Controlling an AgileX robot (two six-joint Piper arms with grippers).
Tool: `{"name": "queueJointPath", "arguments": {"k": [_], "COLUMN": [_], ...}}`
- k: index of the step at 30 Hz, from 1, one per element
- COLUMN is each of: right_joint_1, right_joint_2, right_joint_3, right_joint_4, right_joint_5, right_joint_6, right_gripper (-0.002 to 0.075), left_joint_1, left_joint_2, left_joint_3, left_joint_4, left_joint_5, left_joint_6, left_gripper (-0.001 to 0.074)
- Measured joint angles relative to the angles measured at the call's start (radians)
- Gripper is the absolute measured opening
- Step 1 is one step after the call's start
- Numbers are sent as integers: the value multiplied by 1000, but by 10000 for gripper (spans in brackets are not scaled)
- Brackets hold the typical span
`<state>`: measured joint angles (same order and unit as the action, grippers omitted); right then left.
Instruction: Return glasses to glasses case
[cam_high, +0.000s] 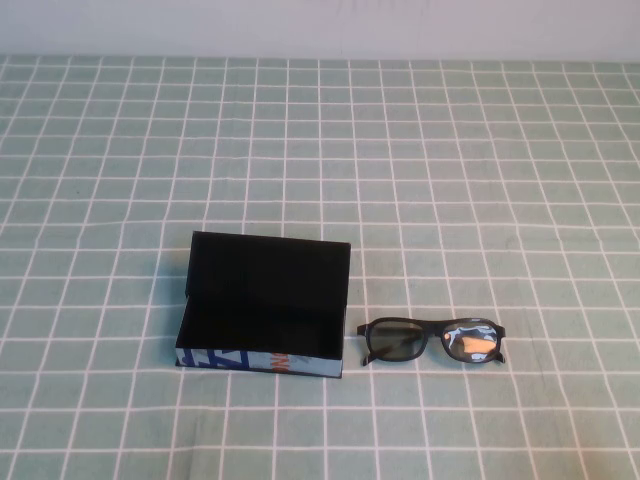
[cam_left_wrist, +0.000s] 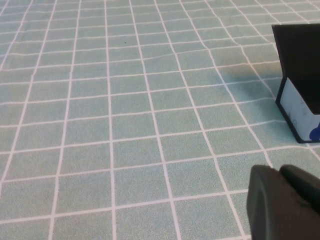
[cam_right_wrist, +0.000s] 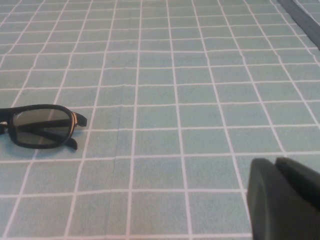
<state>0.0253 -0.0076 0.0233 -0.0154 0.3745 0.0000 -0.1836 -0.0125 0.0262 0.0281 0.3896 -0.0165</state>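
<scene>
The glasses case (cam_high: 262, 361) lies open on the green checked cloth, left of centre and near the front, with its lid (cam_high: 270, 262) standing up at the back and a black, empty inside. The black glasses (cam_high: 433, 341) lie folded on the cloth just right of the case, apart from it. Neither arm shows in the high view. In the left wrist view my left gripper (cam_left_wrist: 278, 172) is shut and empty above the cloth, with the case's end (cam_left_wrist: 299, 114) some way ahead. In the right wrist view my right gripper (cam_right_wrist: 273, 163) is shut and empty, well away from the glasses (cam_right_wrist: 41, 125).
The green cloth with white grid lines (cam_high: 400, 150) covers the whole table. A dark band (cam_right_wrist: 301, 16) crosses one corner of the right wrist view. A pale wall runs along the far edge.
</scene>
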Motion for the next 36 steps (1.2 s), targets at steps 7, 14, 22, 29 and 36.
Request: {"name": "queueJointPath", "arguments": {"k": [7,14,22,29,36], "right_joint_1": [0,0,0,0,0], "right_joint_2": [0,0,0,0,0], "right_joint_3": [0,0,0,0,3], "right_joint_4": [0,0,0,2,2], "right_joint_5": [0,0,0,-8,-192], "right_joint_6": [0,0,0,0,0], "right_gripper": [-11,-11,-11,-11,-11], "left_joint_1": [0,0,0,0,0], "left_joint_2": [0,0,0,0,0], "left_joint_3": [0,0,0,0,0], "left_joint_4": [0,0,24,33,34], "left_joint_5": [0,0,0,-18,-156], "left_joint_6": [0,0,4,4,4], "left_gripper": [-1,-1,-1,-1,-1]}}
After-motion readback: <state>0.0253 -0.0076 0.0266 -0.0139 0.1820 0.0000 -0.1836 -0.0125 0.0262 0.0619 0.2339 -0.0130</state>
